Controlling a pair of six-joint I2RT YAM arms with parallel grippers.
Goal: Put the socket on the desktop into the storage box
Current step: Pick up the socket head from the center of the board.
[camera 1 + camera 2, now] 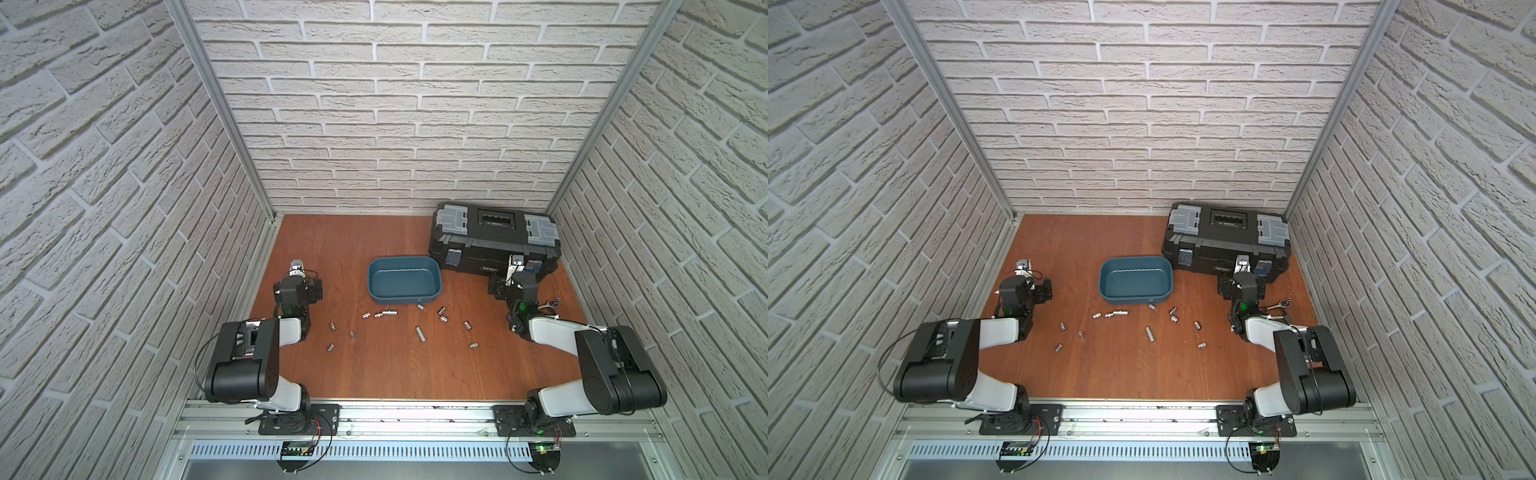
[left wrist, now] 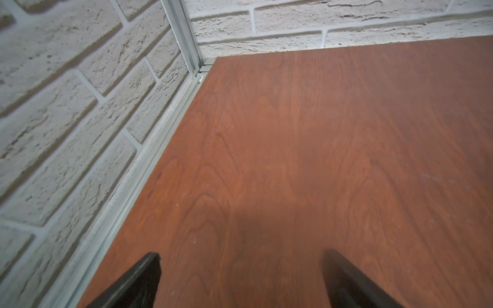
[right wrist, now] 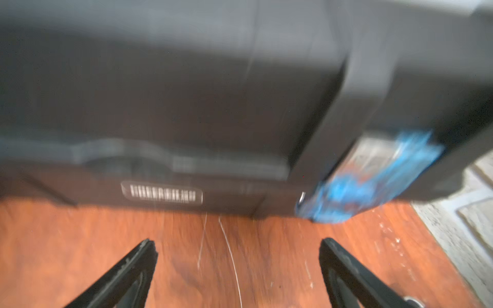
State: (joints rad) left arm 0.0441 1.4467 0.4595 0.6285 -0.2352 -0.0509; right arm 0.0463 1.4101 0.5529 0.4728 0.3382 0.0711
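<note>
Several small metal sockets, among them a long one, lie scattered on the reddish wood desktop in front of the empty teal storage box. My left gripper is left of the box near the side wall, open over bare wood. My right gripper is to the right of the box, close in front of the black toolbox, open with nothing between its fingers. Neither wrist view shows a socket or the box. The right wrist view is blurred.
A black toolbox with grey latches stands at the back right. A ratchet wrench lies by the right arm. Brick walls and aluminium rails enclose the desktop on three sides.
</note>
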